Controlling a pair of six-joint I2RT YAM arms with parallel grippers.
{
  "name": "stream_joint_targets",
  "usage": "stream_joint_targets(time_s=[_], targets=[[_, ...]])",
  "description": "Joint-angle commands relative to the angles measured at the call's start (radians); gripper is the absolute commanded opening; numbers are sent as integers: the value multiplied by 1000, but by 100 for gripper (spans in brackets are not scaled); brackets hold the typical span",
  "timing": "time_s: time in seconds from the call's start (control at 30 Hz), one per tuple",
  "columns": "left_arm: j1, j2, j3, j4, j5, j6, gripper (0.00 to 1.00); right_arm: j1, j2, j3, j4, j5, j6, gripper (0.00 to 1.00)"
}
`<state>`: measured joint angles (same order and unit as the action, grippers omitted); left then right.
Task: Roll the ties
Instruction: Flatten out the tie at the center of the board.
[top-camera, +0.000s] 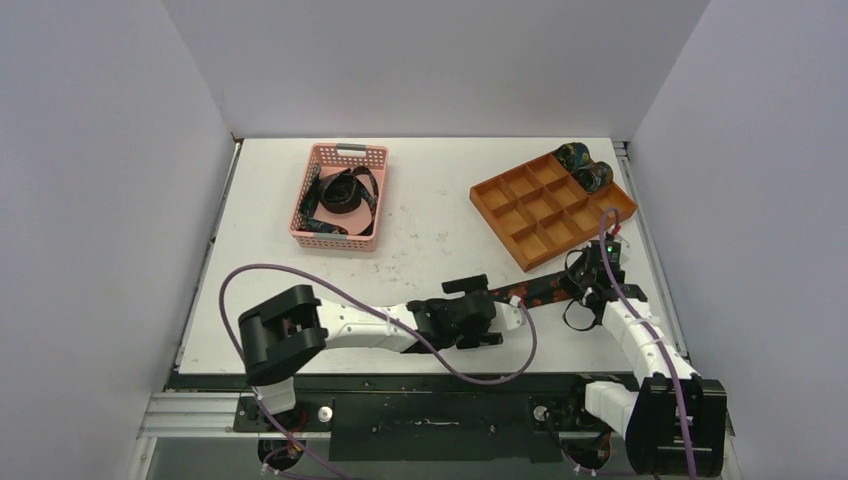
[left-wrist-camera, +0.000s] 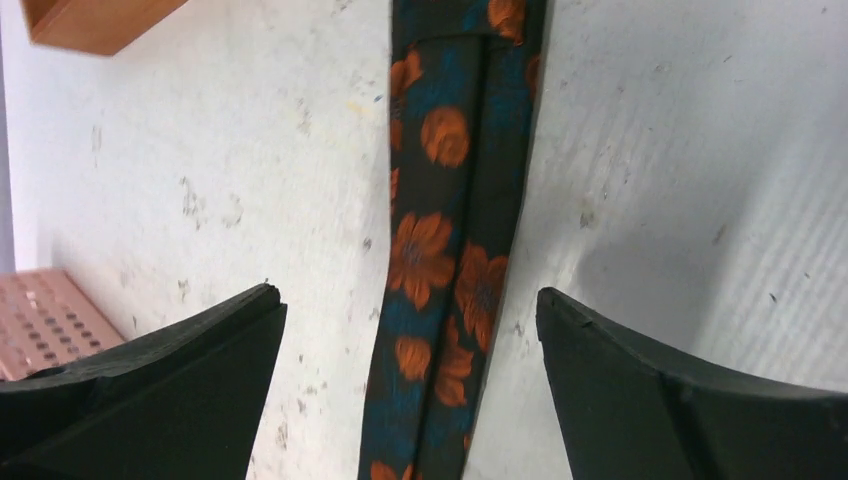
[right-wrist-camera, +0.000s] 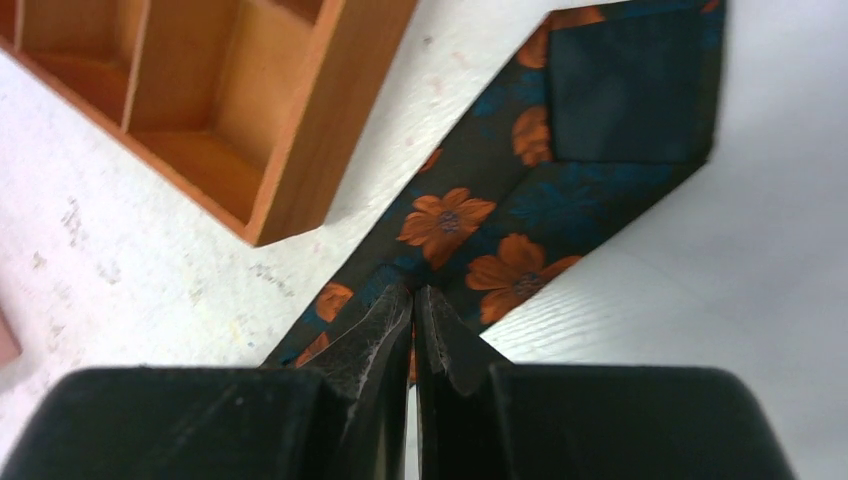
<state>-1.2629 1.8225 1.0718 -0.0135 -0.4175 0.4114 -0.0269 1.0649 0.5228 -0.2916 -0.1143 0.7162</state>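
A dark tie with orange flowers (top-camera: 545, 290) lies flat on the table between my two grippers. My left gripper (top-camera: 512, 308) is open. In the left wrist view its jaws (left-wrist-camera: 408, 295) straddle the narrow strip of the tie (left-wrist-camera: 440, 250) without touching it. My right gripper (top-camera: 590, 280) is shut, its tips (right-wrist-camera: 413, 295) above the tie (right-wrist-camera: 500, 220) just behind the wide end, which lies back side up. Two rolled ties (top-camera: 585, 165) sit in the orange tray's far corner. More loose ties (top-camera: 340, 195) lie in the pink basket.
The orange compartment tray (top-camera: 530, 215) stands just beyond the right gripper; its corner shows in the right wrist view (right-wrist-camera: 300, 150) and the left wrist view (left-wrist-camera: 90, 25). The pink mesh basket (top-camera: 345, 155) is at the back left. A purple cable loops over the left arm.
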Motion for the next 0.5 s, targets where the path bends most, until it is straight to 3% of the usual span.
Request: stream_joint_targets(time_s=[0.0, 0.1, 0.27, 0.47], targets=[[-15, -171, -29, -46, -46, -172, 97, -27, -17, 47, -39, 104, -24, 5], [-21, -216, -7, -123, -109, -318, 96, -42, -28, 37, -48, 166, -18, 5], [-13, -293, 36, -331, -247, -696, 96, -109, 0, 21, -29, 195, -20, 5], [24, -535, -112, -400, -271, -992, 96, -150, 75, 19, 34, 185, 4, 5]])
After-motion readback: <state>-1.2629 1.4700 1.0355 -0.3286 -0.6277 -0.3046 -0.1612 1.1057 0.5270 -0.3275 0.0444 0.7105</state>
